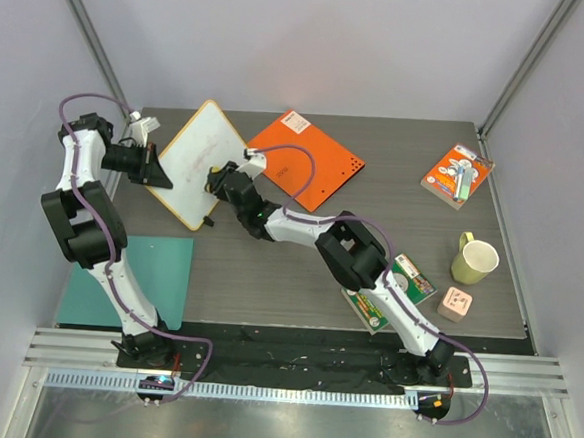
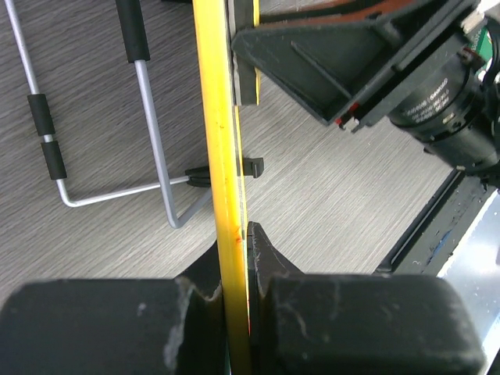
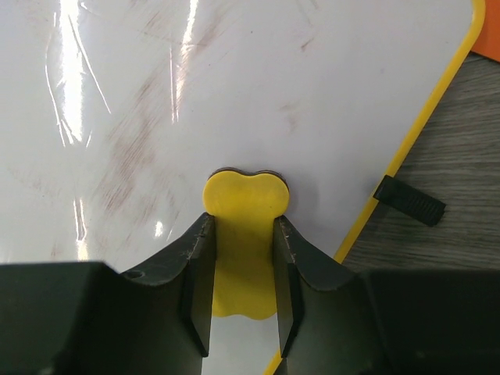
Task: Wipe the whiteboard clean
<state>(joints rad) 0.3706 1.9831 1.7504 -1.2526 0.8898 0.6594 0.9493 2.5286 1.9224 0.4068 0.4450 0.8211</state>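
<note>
The whiteboard [image 1: 201, 153], white with a yellow rim, stands tilted at the back left of the table. My left gripper [image 1: 157, 168] is shut on its left rim [image 2: 219, 156], seen edge-on in the left wrist view. My right gripper [image 1: 217, 181] is shut on a small yellow eraser [image 3: 244, 234] and presses it flat on the board's white face [image 3: 234, 94]. The face shows only faint reddish-brown smears. The board's wire stand [image 2: 156, 133] shows behind it.
A solid orange board [image 1: 306, 160] lies behind the whiteboard to the right. A teal sheet [image 1: 153, 269] lies at the front left. A packaged tool [image 1: 457, 175], a yellow mug [image 1: 475, 260], a pink cube [image 1: 455, 304] and a green packet [image 1: 408, 282] are on the right.
</note>
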